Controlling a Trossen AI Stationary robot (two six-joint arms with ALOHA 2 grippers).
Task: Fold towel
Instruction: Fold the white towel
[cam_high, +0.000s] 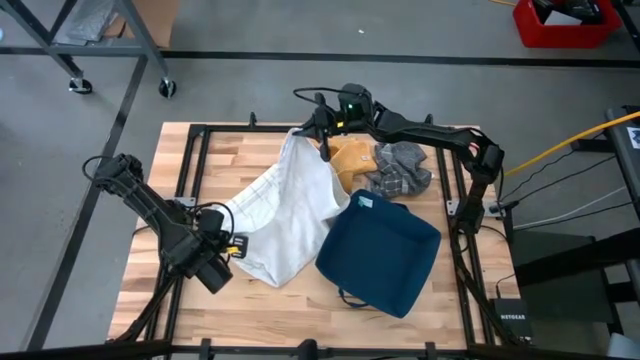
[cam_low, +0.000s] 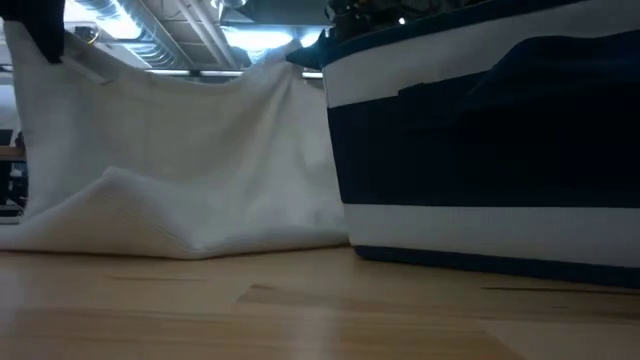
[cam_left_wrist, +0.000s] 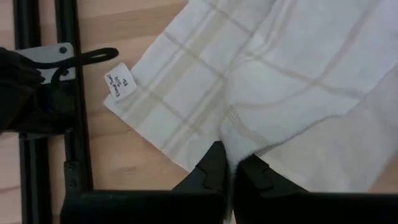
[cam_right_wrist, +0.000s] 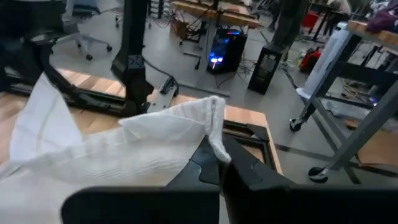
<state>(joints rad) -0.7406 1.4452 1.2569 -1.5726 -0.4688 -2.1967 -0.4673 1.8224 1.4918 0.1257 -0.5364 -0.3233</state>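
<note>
White towel (cam_high: 285, 205) stretched across tabletop (cam_high: 190, 170) btwn both arms. Left gripper (cam_high: 222, 250) jaws clamped on near edge, right gripper (cam_high: 322, 135) jaws clamped on far corner, raised, prob. to spread it flat before folding.

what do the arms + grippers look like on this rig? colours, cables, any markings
Both arms are dark, near-black, jointed links. The right arm carries a small green light near its wrist, with thin black cables looping off it. The left arm has black cabling and a small yellow mark by its wrist. The left gripper and right gripper have matte black, angular tapered fingers. No readable lettering shows.
</note>
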